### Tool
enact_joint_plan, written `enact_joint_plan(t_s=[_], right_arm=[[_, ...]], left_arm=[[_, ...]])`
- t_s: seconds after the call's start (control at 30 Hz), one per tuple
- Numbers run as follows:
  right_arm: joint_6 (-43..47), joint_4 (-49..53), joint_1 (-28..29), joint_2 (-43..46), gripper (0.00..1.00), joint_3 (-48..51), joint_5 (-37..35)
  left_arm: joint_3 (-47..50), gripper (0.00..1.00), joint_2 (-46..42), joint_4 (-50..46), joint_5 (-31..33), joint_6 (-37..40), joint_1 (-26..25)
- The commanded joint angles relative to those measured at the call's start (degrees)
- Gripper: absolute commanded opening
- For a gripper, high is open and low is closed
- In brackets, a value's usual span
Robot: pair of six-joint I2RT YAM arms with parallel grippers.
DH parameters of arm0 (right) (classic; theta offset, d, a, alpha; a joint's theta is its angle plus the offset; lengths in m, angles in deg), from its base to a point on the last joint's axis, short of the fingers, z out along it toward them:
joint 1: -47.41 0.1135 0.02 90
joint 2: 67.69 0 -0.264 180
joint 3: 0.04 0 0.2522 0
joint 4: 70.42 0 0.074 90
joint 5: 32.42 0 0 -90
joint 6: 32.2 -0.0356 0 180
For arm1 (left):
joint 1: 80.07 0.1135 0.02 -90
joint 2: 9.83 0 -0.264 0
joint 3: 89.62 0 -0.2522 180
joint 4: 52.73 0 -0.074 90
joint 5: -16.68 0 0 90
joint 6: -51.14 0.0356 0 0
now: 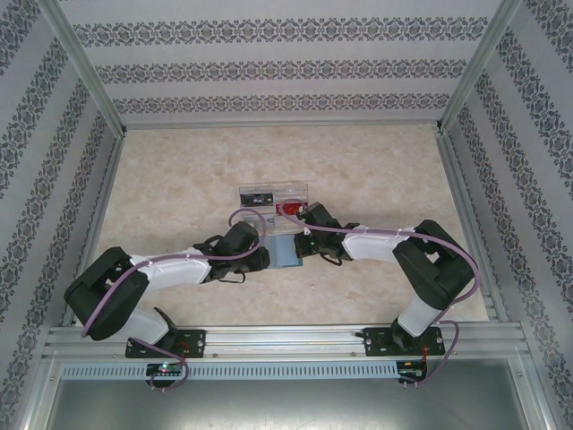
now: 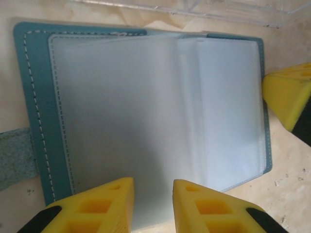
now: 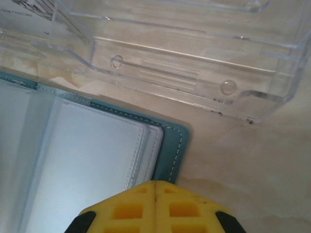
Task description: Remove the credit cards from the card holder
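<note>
Fingers first: my left fingers (image 2: 97,204) stand a narrow gap apart, gripping nothing I can see, at the near edge of one card holder (image 2: 146,107). It lies open on the surface (image 3: 252,165), clear sleeves (image 2: 121,126) up. My right fingers (image 3: 131,208) are pressed together, most likely pinching the cover's edge, at its right corner. One clear tray (image 3: 194,63) sits just beyond it; the print inside is unreadable.
</note>
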Motion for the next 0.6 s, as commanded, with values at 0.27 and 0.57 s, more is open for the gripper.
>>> enact_joint_plan(t_s=[0.27,0.57], right_arm=[[2.1,0.0,-0.3,16.6,0.05,5.4,-8.7],[6.1,1.5,-1.4,37.1,0.69,10.4,-23.3]], left_arm=[[-6.9,0.52,-14.8,-18.8,11.6,3.5,-0.7],[-13.9,1.0,-22.4,-38.2,37.0,2.9,0.5]])
